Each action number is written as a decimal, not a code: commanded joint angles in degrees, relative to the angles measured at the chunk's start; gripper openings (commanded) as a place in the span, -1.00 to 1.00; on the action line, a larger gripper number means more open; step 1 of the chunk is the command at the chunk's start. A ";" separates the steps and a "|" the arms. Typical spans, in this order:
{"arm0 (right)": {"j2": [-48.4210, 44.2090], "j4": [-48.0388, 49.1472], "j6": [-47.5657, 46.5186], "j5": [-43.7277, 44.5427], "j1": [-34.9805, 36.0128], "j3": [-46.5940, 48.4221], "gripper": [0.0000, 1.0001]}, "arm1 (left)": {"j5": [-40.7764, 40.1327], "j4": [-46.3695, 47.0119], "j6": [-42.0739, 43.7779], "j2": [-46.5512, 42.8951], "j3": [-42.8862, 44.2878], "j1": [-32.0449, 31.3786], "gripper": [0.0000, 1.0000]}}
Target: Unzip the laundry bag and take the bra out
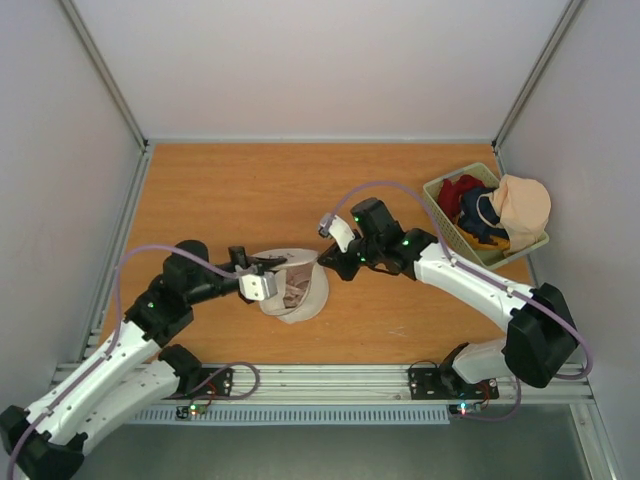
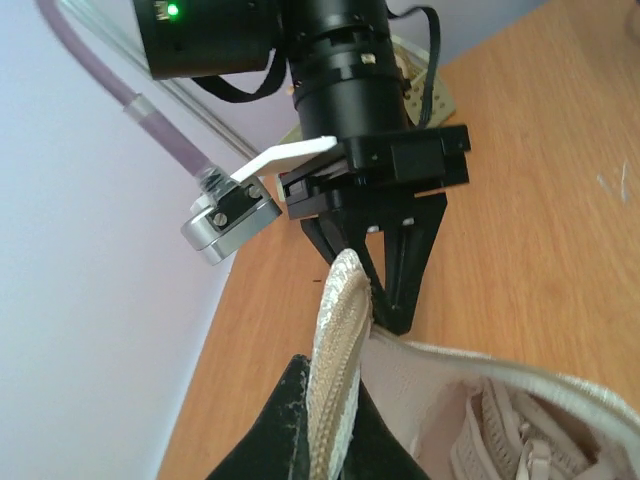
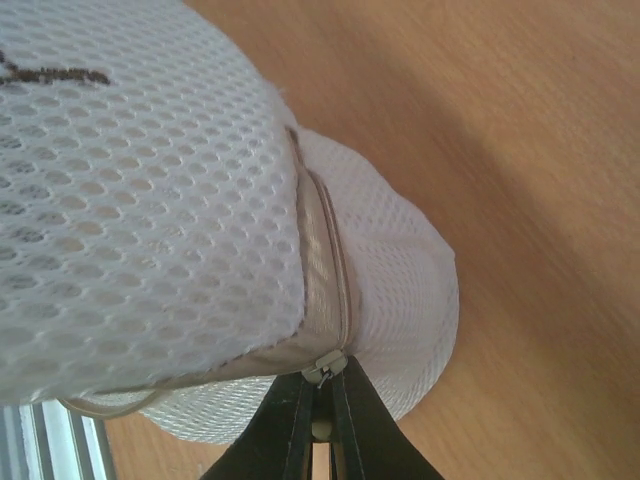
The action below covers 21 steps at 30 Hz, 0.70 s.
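The round off-white mesh laundry bag lies at the table's middle, partly unzipped. The pink-beige bra shows inside the opening, and also in the left wrist view. My left gripper is shut on the bag's zipper edge on its left side. My right gripper is shut on the zipper pull on the bag's right side, with the closed part of the zipper running away from it. The bag's mesh face fills the left part of the right wrist view, with its black mark at the upper left.
A green plastic basket stands at the back right, holding red and navy cloths and a pale peach rounded garment. Grey walls enclose the table on three sides.
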 commanded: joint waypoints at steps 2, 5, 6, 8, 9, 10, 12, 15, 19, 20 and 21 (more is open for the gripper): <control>-0.57 0.81 -0.13 4.84 -2.95 -2.21 -0.98 | 5.53 5.56 -10.63 -0.16 3.08 0.00 -0.99; -2.22 2.12 0.18 2.65 -2.97 -3.11 -0.98 | 3.07 6.89 -10.49 1.68 2.70 1.03 -0.99; -3.15 2.98 0.41 1.68 -2.97 -3.89 -0.98 | 2.76 7.45 -10.65 2.55 2.71 2.02 -0.99; -4.84 4.48 1.11 1.45 -2.97 -5.20 -0.98 | 3.56 9.20 -10.26 4.51 2.07 4.97 -0.99; -5.28 4.60 1.49 1.90 -2.90 -5.52 -0.98 | 3.87 10.16 -9.87 5.75 1.18 6.91 -0.99; -5.63 4.40 1.77 2.73 -2.65 -5.79 -0.98 | 4.22 12.23 -9.24 7.08 0.58 9.08 -0.99; -6.15 4.14 2.21 3.97 -1.16 -6.32 -0.98 | 5.65 14.14 -8.34 9.73 -0.61 13.07 -0.99; -6.27 6.72 3.94 4.72 3.52 -7.64 -0.98 | 8.00 14.05 -3.67 11.17 -2.87 15.19 -0.80; -3.95 8.99 7.87 5.71 7.81 -6.80 -0.98 | 11.39 4.48 0.03 10.59 -2.50 15.17 -0.05; -3.27 8.89 8.40 6.55 8.29 -6.13 -0.98 | 11.46 1.69 0.93 10.21 -1.92 15.17 0.10; -2.50 8.55 8.80 7.48 8.79 -5.30 -0.98 | 11.78 -0.66 1.38 9.73 -1.41 15.15 0.19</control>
